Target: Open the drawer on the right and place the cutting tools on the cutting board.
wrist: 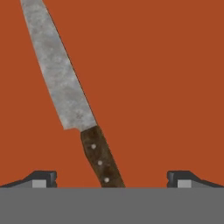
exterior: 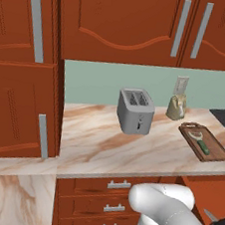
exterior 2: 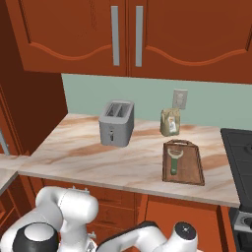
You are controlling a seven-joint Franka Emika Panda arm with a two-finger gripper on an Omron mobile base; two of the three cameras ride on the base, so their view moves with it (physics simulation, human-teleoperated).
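Knife [wrist: 74, 109] lies flat on the drawer [wrist: 166, 87] floor, handle between the wide-open, empty gripper [wrist: 111, 178], ready for grasping.

The knife [wrist: 72, 98] has a mottled, dull grey metal blade and a dark brown wooden handle set with three pale rivets, and it lies on the flat, matt reddish-brown wood of the drawer [wrist: 166, 78]. On the glossy, cream-and-rust veined marble counter [exterior 2: 98, 157], the cutting board [exterior 2: 189, 170] looks like dark, grained wood, the peeler [exterior 2: 174, 160] has a smooth green plastic-looking handle with a whitish head, and the toaster [exterior 2: 117, 123] is a matt, brushed grey metal. The cabinets [exterior: 121, 25] are smooth reddish-brown wood with satin silver metal pulls [exterior: 35, 21], against a plain matt pale-green wall [exterior: 98, 82].
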